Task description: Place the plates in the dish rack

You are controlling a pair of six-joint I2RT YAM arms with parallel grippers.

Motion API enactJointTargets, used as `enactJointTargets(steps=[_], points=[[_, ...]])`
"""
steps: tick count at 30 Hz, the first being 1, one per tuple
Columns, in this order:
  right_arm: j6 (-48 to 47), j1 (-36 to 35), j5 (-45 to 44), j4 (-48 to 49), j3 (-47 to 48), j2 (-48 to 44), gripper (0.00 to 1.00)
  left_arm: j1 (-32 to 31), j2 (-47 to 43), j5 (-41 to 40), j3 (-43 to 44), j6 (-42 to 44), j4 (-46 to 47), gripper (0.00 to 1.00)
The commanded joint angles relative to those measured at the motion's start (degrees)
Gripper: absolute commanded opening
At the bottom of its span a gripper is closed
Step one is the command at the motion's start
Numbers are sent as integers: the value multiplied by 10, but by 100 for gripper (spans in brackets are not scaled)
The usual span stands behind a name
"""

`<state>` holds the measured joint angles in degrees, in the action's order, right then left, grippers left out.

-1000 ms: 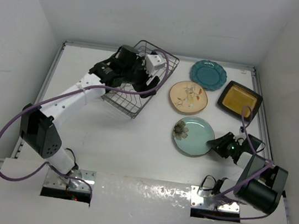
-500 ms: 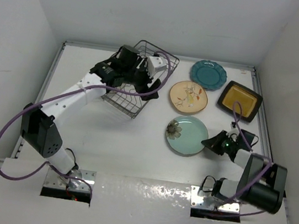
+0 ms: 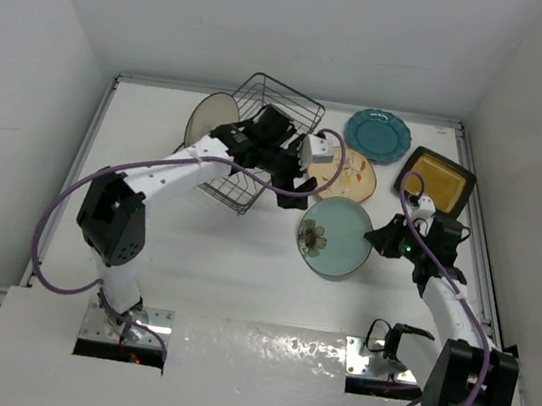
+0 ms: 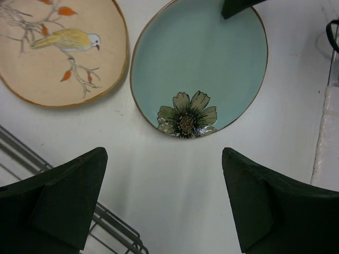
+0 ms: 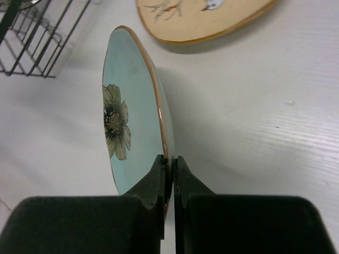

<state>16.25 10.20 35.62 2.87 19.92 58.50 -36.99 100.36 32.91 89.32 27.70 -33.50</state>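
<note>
My right gripper (image 3: 384, 241) (image 5: 169, 160) is shut on the right rim of the pale aqua flowered plate (image 3: 335, 235) (image 5: 132, 114), which it holds tilted up on edge. The left gripper (image 3: 297, 178) (image 4: 164, 154) hangs open and empty between the dish rack (image 3: 295, 100) and that aqua plate (image 4: 198, 58). A grey plate (image 3: 209, 117) stands upright at the rack's left end. The cream bird plate (image 3: 355, 178) (image 4: 55, 50), scalloped teal plate (image 3: 378, 134) and square amber plate (image 3: 437, 181) lie flat on the table.
Rack wires (image 4: 108, 225) (image 5: 37, 39) run close to the left gripper. White walls enclose the table on three sides, and a raised edge strip (image 3: 474, 206) runs along the right.
The left gripper came off the rack, swung right and opened, leaving the grey plate standing there. The right gripper shut on the aqua plate's rim and tipped it up.
</note>
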Motion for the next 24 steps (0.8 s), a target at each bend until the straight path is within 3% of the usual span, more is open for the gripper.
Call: enactJointTargets(steps=[1,6,15,21,22,24], points=[[-10,-28,87,85,35,-23,0,-12,23,20,30,32,26,87],[-24,-44,110,78,70,-26,0,-17,57,48,86,44,12,87],[-12,-55,154,100,96,-30,0,-27,99,67,93,80,6,87],[11,-55,183,139,91,-32,0,-38,131,26,94,76,20,86],[12,-56,183,140,93,-33,0,-38,133,22,95,61,27,84],[14,-56,183,141,95,-33,0,-38,137,25,98,40,35,71]])
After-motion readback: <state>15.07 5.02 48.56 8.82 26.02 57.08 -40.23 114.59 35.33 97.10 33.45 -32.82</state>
